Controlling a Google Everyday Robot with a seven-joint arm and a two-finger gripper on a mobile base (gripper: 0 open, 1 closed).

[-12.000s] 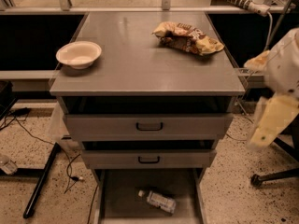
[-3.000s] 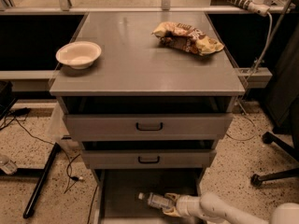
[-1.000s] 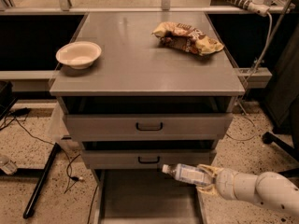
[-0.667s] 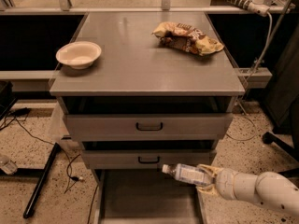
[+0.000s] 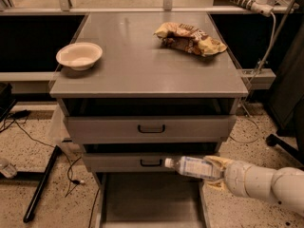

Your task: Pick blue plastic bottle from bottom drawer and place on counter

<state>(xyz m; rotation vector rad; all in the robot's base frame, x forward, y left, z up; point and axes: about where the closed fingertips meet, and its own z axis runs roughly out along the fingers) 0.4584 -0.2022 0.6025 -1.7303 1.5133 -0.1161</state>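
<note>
The blue plastic bottle (image 5: 190, 166) is in the air, lying almost flat, with its white cap pointing to the left. It hangs in front of the middle drawer (image 5: 118, 162), just right of that drawer's black handle, and above the open bottom drawer (image 5: 152, 205). The gripper (image 5: 212, 169) is closed around the bottom end of the bottle and holds it from the right side. The white arm (image 5: 266, 184) comes in from the lower right corner.

Less than a second ago the bottle was a little lower, in the same flat position; now it is slightly raised. Three seconds ago it was down inside the bottom drawer with the gripper on it, and twelve seconds ago it lay alone on the drawer floor while the arm stood to the right of the cabinet. The grey floor of the bottom drawer now has nothing on it.

The counter (image 5: 142, 70) above looks the same as before: a white bowl (image 5: 79, 56) sits near its left edge, and a crumpled snack bag (image 5: 190, 38) lies at the back right. The top drawer (image 5: 95, 127) is shut.
</note>
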